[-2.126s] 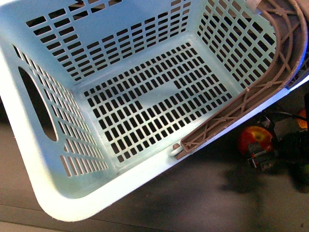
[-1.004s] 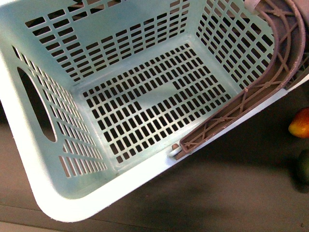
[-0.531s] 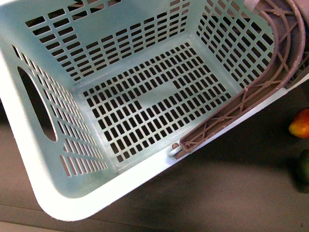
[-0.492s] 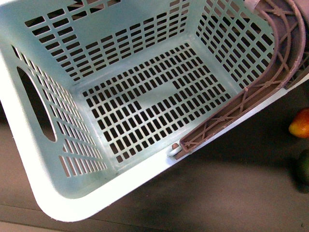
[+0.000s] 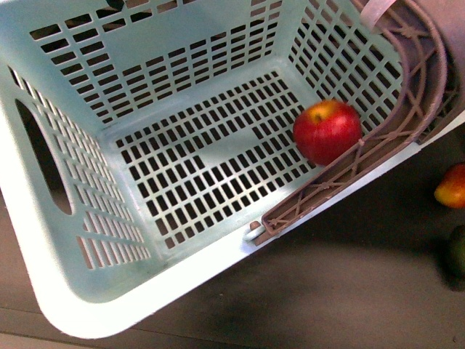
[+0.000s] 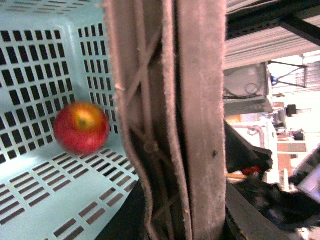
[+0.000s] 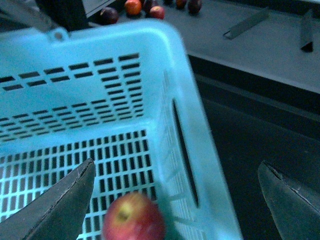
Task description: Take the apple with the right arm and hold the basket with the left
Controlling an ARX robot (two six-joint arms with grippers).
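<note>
The red apple [image 5: 328, 131] with a yellowish stem patch lies on the slotted floor of the turquoise basket [image 5: 51, 276], against the wall under the brown swing handle [image 5: 407, 109]. It also shows in the left wrist view [image 6: 81, 128] and the right wrist view [image 7: 133, 219]. My left gripper is shut on the basket's brown handle [image 6: 195, 125]; its jaws are hidden behind the handle. My right gripper [image 7: 175, 200] is open and empty, above the basket's rim [image 7: 195, 130], with the apple below and between its fingers [image 7: 55, 205]. Neither gripper shows in the front view.
An orange-red elongated fruit [image 5: 452, 186] and a dark green fruit [image 5: 457, 251] lie on the dark table at the right of the basket. Several more fruits [image 7: 132, 7] lie beyond the basket's far wall in the right wrist view.
The apple, earlier on the table beside the basket with the right gripper around it and then out of view, now lies inside the basket. The basket has shifted slightly.
</note>
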